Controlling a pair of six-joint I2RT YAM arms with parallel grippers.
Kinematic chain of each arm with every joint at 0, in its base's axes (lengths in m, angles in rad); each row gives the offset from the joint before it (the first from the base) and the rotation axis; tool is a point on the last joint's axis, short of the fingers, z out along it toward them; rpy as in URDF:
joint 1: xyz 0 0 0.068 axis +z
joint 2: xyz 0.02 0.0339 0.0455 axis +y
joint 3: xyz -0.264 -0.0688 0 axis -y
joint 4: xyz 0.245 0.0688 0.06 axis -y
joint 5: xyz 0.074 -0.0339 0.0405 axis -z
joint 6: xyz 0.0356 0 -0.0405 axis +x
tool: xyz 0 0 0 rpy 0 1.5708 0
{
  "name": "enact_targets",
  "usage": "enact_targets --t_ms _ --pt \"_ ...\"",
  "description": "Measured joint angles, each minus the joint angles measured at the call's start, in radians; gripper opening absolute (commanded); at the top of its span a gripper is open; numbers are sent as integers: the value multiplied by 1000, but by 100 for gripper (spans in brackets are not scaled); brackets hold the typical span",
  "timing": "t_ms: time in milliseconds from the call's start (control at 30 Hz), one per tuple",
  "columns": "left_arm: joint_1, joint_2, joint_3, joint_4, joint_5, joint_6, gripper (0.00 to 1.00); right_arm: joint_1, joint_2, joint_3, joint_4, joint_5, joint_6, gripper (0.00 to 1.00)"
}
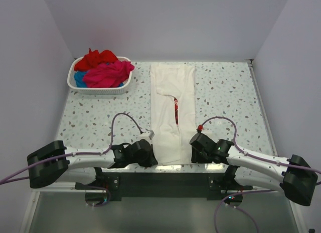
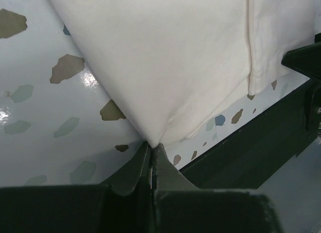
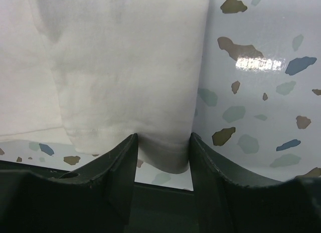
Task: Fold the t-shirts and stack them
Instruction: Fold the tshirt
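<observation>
A white t-shirt lies folded lengthwise into a long strip down the middle of the table, with a sliver of its red print showing in the fold. My left gripper is at its near left corner, and in the left wrist view it is shut on the tip of the white cloth. My right gripper is at the near right corner. There its jaws stand apart with the shirt's hem lying flat between them. More t-shirts, red, magenta and blue, sit piled in the basket.
The white slatted basket stands at the table's far left corner. The speckled tabletop ends at a dark front edge just behind both grippers. White walls enclose the left, back and right sides.
</observation>
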Motion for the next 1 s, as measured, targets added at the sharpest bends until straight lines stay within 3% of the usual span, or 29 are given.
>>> enact_targets --t_ms 267,733,1000 --pt "0 -82 -37 -26 -6 2 0 5 -1 -5 2 2 17 33" --pt "0 -139 -85 -27 11 24 0 5 0 -10 11 -2 30 24" --pt "0 -143 -86 -26 14 24 0 10 8 -11 32 -7 32 11"
